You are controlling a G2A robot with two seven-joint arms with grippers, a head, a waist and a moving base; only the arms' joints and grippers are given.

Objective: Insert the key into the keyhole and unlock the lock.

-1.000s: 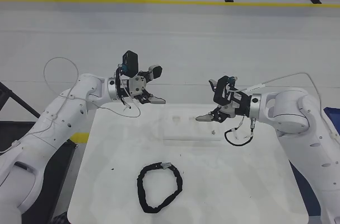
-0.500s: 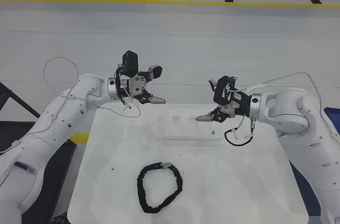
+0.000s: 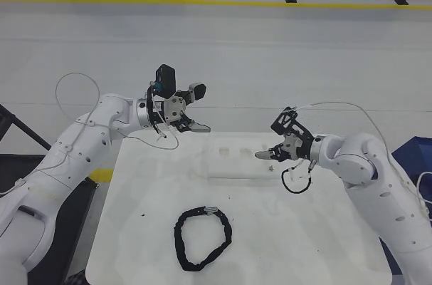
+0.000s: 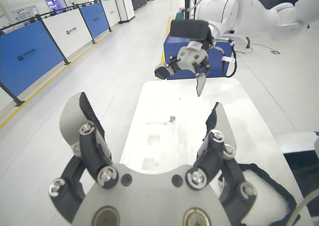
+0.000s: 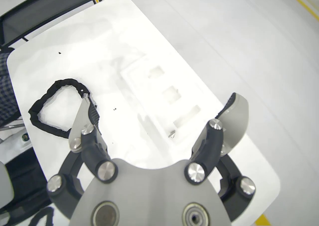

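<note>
The key (image 3: 271, 169) lies at the right end of a white tray (image 3: 230, 172) in the middle of the frame, just beneath the right pincer (image 3: 271, 137), whose fingers are spread wide and grasp nothing. The lock (image 3: 178, 241), a black chain loop, lies at lower centre on the counter (image 3: 308, 235), well apart from the key. Upper left of centre, the left pincer (image 3: 200, 109) hangs released.

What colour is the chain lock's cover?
Black all round; the chain lock shows best in the top view.
</note>
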